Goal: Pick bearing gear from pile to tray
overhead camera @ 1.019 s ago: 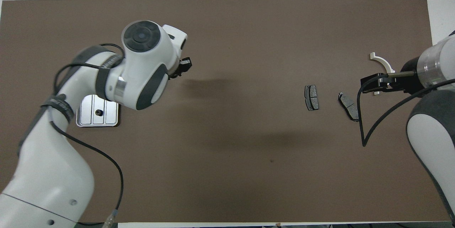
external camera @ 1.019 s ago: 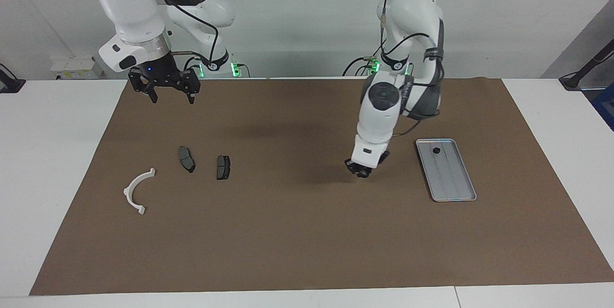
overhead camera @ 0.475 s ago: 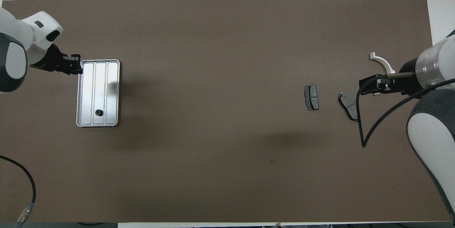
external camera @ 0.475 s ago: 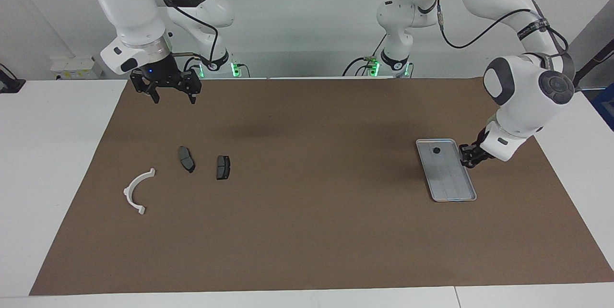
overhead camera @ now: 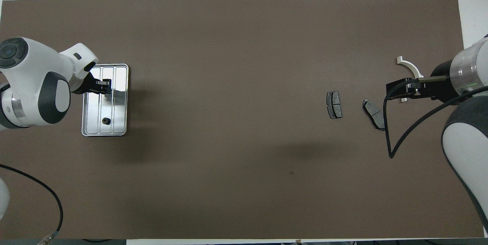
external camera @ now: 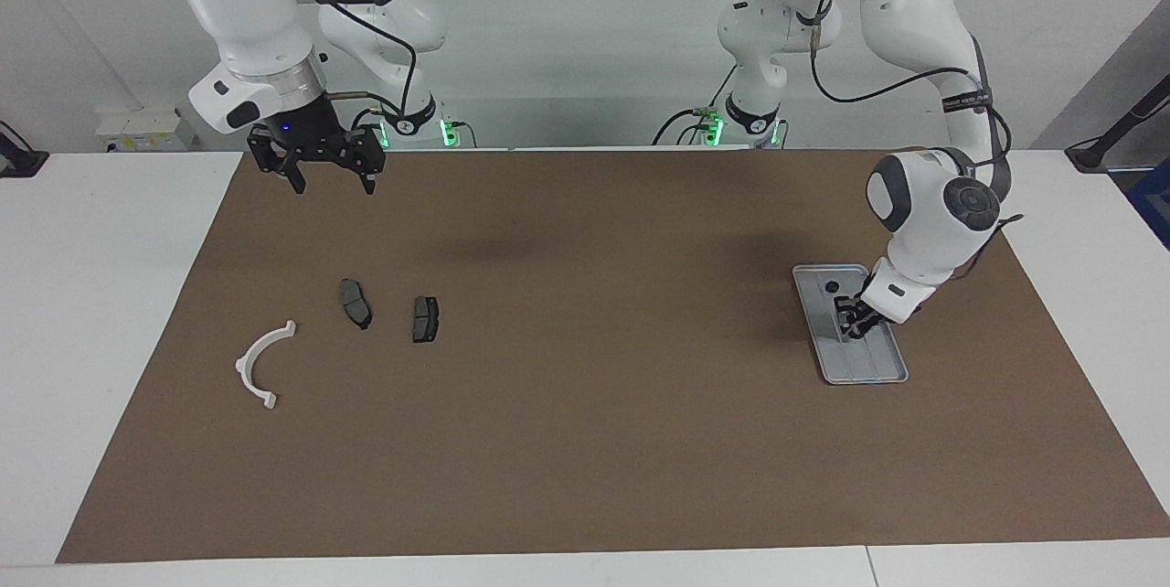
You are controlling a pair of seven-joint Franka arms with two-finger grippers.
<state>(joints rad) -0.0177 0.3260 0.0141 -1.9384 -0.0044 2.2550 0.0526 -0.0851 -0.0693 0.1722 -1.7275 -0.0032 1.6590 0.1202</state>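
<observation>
The silver tray (external camera: 876, 369) (overhead camera: 121, 84) lies at the left arm's end of the mat. One small black bearing gear (external camera: 832, 286) (overhead camera: 106, 121) rests in the tray's end nearer the robots. My left gripper (external camera: 850, 320) (overhead camera: 106, 83) hangs low over the tray's middle, its fingertips pinched on a tiny dark piece that looks like another bearing gear. The pile sits at the right arm's end: a white half-ring (external camera: 263, 363) (overhead camera: 410, 67) and two brake pads (external camera: 356, 303) (external camera: 425, 318). My right gripper (external camera: 320, 177) (overhead camera: 403, 89) waits open, raised over the mat.
A brown mat (external camera: 585, 441) covers most of the white table. The brake pads (overhead camera: 334, 104) (overhead camera: 374, 114) lie flat beside each other. A black cable (overhead camera: 387, 130) loops down from the right arm above the mat.
The left arm swung from over the mat's middle out past the tray's outer edge, then came back over the tray and lower. The right arm stayed in place.
</observation>
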